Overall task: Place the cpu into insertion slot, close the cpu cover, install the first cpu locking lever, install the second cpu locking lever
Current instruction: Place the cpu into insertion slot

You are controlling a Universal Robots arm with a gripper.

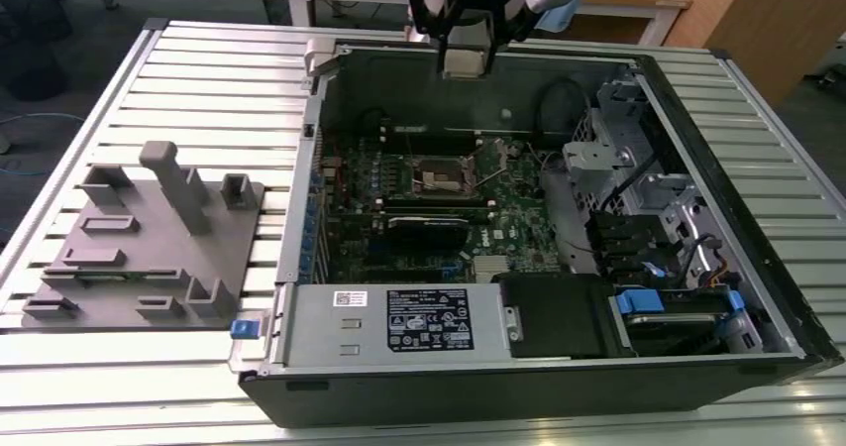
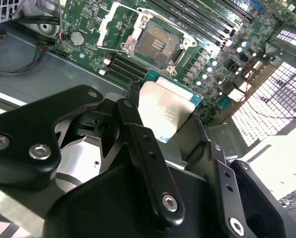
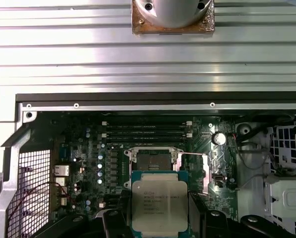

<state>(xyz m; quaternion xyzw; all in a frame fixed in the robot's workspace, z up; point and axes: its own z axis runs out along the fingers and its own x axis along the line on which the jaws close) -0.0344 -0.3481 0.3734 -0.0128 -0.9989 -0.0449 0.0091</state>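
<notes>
Status: step 1 is in progress, nothing is installed yet.

- gripper [image 2: 169,130] is clamped on the cpu [image 3: 159,206], one finger on each of two opposite edges. The chip is square in the grip with its metal top showing in both wrist views.
- In the exterior view the gripper hangs over the far edge of the open PC case [image 1: 529,391], well above the motherboard [image 1: 347,253]. The cpu is in the air, well apart from the board.
- insertion slot [image 2: 155,44] is empty, with the golden-brown contact field fully exposed. It sits mid-board, on the near side of where the gripper hangs.
- cpu cover [image 2: 108,27]: the silver frame piece beside the slot looks like the cover swung open. The angle is poor, so that's only probable. Either way it isn't lying over the slot.
- Locking levers: I can't make them out well enough to give their position. With the cover off the slot, I judge neither is latched.
- Left to do: seat the cpu, close the cover, install both levers. That's all four steps.
- Grey fixture [image 1: 146,238] sits on the desk [image 1: 172,89] at the exterior view's left, well apart from the case, with a thin green board in its holders.
</notes>
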